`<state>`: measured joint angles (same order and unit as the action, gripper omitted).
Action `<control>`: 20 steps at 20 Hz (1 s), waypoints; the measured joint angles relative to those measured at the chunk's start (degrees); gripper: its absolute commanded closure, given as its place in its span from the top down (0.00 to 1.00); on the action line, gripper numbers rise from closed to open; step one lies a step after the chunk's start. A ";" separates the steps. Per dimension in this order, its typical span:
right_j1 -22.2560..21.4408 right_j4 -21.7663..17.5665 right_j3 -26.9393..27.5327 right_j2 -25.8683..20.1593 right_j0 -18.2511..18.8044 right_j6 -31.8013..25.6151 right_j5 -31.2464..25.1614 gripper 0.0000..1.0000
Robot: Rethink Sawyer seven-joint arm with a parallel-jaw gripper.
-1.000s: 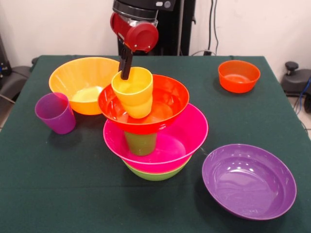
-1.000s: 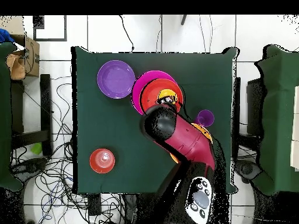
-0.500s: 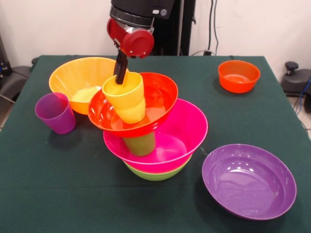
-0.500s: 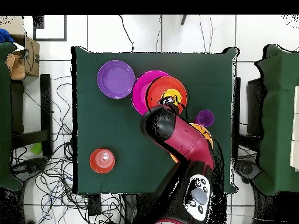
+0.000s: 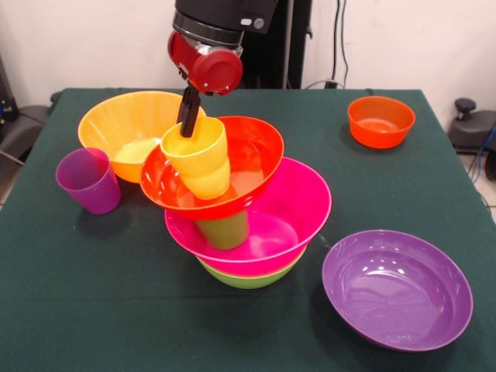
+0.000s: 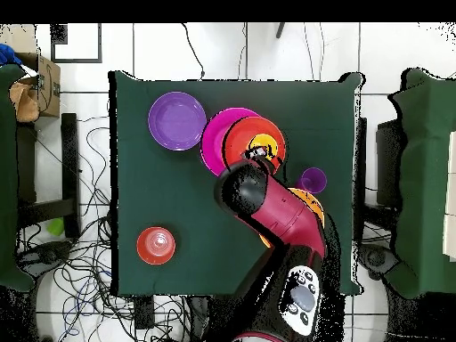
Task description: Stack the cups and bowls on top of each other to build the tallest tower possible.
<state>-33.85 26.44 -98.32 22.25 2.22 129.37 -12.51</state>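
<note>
The yellow cup point(image 5: 197, 157), tilted inside the red-orange bowl point(image 5: 240, 164), is pinched at its rim by the fingers point(image 5: 187, 122).

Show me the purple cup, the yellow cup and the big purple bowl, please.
purple cup point(image 5: 87, 180), front view, its side wall.
yellow cup point(image 5: 203, 163), front view, its outer side.
purple bowl point(image 5: 397, 288), front view, its inner floor.

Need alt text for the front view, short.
A tilted tower on a green table: lime green bowl, pink bowl, green cup, red-orange bowl, then a yellow cup with the robot's gripper at its rim. Around it stand an orange bowl, purple cup, purple bowl and small red-orange bowl.
</note>
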 measured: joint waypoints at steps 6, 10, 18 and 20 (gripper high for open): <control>0.01 2.28 -0.12 0.50 -1.76 0.00 0.01 0.00; 0.03 3.01 -0.25 0.55 -2.66 0.00 0.00 0.00; 0.02 4.23 -0.83 0.71 -3.47 0.00 0.01 0.00; 0.02 4.23 -0.90 0.71 -3.38 0.00 0.01 0.00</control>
<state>-33.83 30.67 -99.22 22.96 -1.16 129.37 -12.49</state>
